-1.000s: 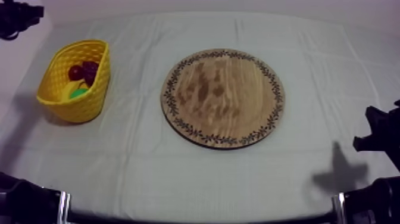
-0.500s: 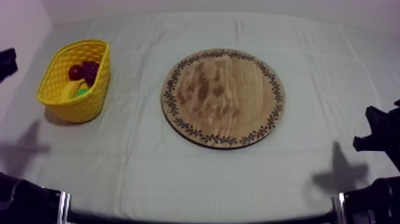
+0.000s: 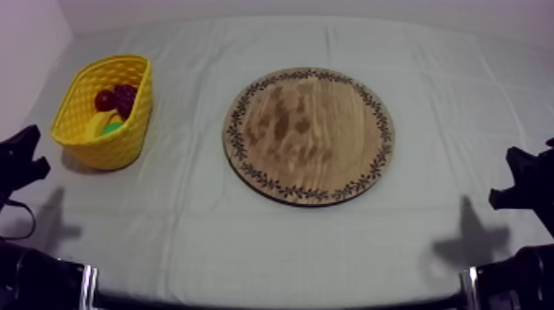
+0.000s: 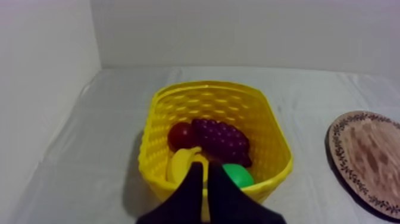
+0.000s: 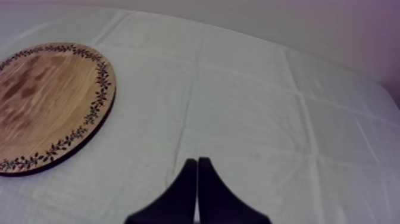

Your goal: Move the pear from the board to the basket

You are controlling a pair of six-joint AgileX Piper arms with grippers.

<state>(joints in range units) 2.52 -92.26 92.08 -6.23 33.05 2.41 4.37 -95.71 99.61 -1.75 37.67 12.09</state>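
Observation:
The green pear (image 4: 238, 176) lies inside the yellow basket (image 4: 205, 88), beside a banana (image 4: 181, 162), a bunch of grapes (image 4: 221, 140) and a small red fruit (image 4: 180, 134). In the top view the basket (image 3: 115, 148) stands at the far left with the pear (image 3: 110, 128) in it. The round wooden board (image 3: 308, 135) in the middle of the table is bare. My left gripper (image 4: 203, 170) is shut on nothing, just short of the basket's near wall; from above it (image 3: 25, 152) sits at the left edge. My right gripper (image 5: 197, 164) is shut on nothing over bare cloth, right of the board (image 5: 41, 101).
Grey-white cloth (image 3: 190, 223) covers the table. A wall rises behind the table's far edge and along its left side (image 4: 47, 71). My right gripper (image 3: 519, 177) rests at the right edge, well away from the board.
My left arm has drawn back from the upper left, down along the left edge to a spot just left of the basket. The right arm has not moved, but the pear has shifted slightly in the basket.

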